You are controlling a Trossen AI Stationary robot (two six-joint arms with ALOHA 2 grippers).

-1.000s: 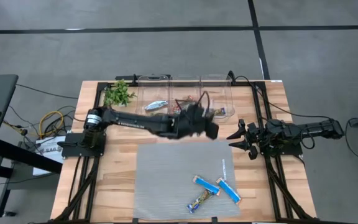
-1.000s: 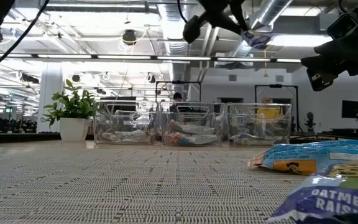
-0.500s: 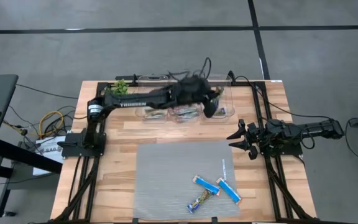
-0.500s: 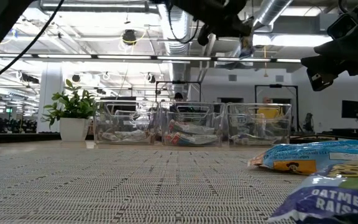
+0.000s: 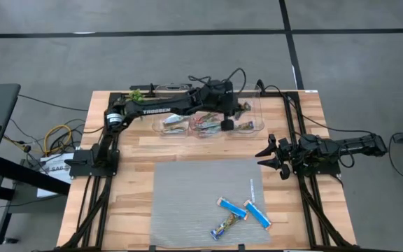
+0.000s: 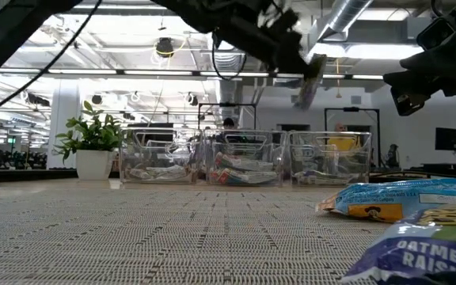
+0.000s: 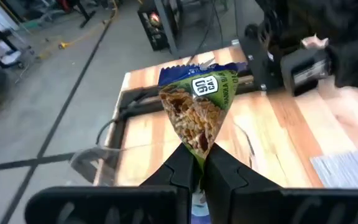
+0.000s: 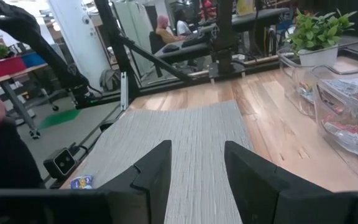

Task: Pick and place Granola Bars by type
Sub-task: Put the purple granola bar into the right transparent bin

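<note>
My left gripper point(image 5: 227, 124) is above the clear bins at the table's far edge, about where the middle bin point(image 5: 205, 120) meets the right bin point(image 5: 249, 119). It is shut on a granola bar in a green and blue wrapper point(image 7: 199, 109), which also shows in the low view point(image 6: 305, 89). Three bars lie flat on the grey mat point(image 5: 187, 203): two blue ones point(image 5: 231, 208) point(image 5: 258, 214) and a mixed-colour one point(image 5: 225, 226). My right gripper point(image 5: 266, 156) is open and empty at the mat's right far corner. My left gripper pinches one end of the bar's wrapper point(image 7: 196, 152) between its two fingers. The rest of the bar sticks out past the fingertips. In the low view the bar hangs tilted below the gripper, clear of the bins.
Three clear bins stand in a row at the far edge, each with bars inside point(image 6: 158, 158) point(image 6: 244, 158) point(image 6: 331, 158). A potted green plant point(image 5: 134, 95) stands left of them. A person sits in the room beyond the table point(image 8: 166, 28).
My left gripper has carried the bar from above the middle of the table toward the far edge and now stands over the bins. It has come lower over the last half second. The bar stays held throughout.
</note>
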